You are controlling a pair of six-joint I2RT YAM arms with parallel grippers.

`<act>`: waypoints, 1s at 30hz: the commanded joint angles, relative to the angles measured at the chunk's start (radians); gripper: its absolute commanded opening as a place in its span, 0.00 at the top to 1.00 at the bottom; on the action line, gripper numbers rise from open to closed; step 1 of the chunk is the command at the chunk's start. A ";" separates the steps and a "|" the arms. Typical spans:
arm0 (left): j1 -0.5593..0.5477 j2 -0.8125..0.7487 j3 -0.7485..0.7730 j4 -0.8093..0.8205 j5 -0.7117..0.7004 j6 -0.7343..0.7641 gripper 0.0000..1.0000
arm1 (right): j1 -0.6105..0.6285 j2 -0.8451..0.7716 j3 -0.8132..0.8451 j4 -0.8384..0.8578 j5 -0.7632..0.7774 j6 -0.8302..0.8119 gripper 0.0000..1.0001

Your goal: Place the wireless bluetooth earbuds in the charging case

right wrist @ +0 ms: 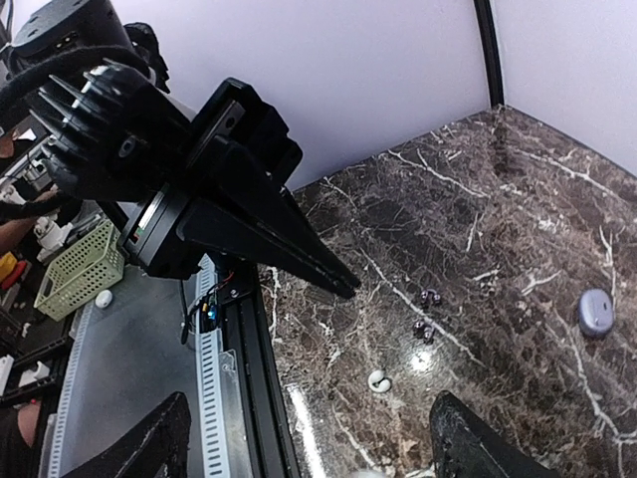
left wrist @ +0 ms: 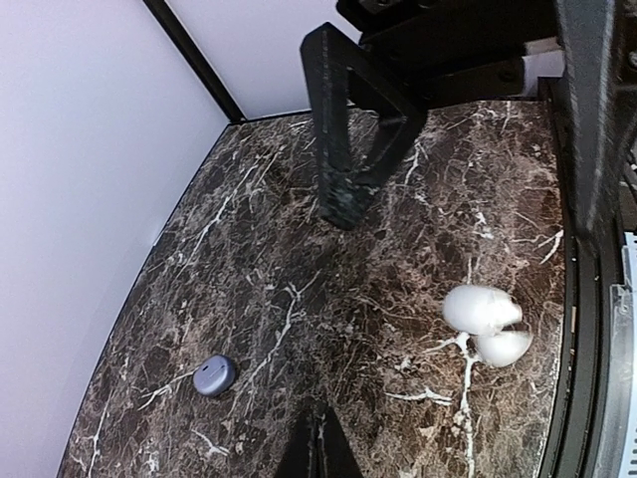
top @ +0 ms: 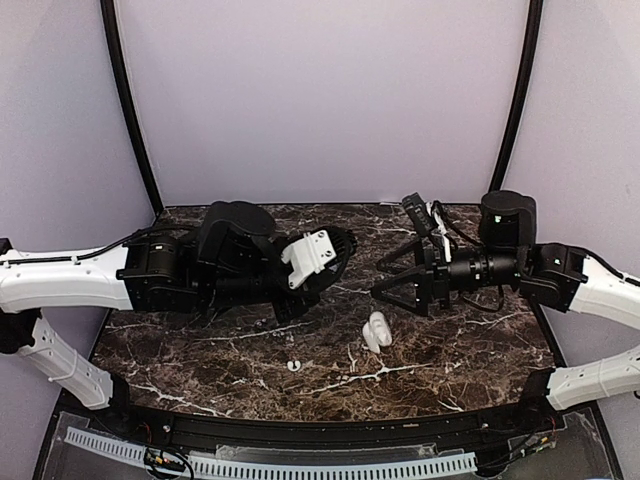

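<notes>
1. one charging case, closed, toward the table's far side.
2. one earbud visible, loose near the front edge.
3. left gripper closed, empty; right gripper spread open, empty.
4. one white oval pebble.

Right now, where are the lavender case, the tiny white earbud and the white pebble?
case (left wrist: 214, 375): left wrist view, centre of its top.
earbud (top: 293, 365): top view, its middle.
pebble (top: 376, 332): top view, its middle.
</notes>
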 commanded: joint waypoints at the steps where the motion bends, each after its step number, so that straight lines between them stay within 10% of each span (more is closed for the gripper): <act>1: 0.004 0.043 0.066 -0.051 -0.113 -0.010 1.00 | 0.014 -0.001 -0.029 0.081 -0.020 0.041 0.23; 7: 0.039 0.048 0.049 -0.046 -0.087 -0.052 1.00 | -0.012 -0.033 -0.052 0.028 0.189 -0.008 0.11; 17: 0.129 0.029 -0.162 0.149 0.307 -0.222 0.40 | -0.122 -0.104 -0.218 -0.212 0.368 0.272 0.08; 30: 0.129 0.128 -0.187 0.248 0.296 -0.287 0.37 | -0.112 -0.218 -0.359 -0.653 0.425 0.742 0.02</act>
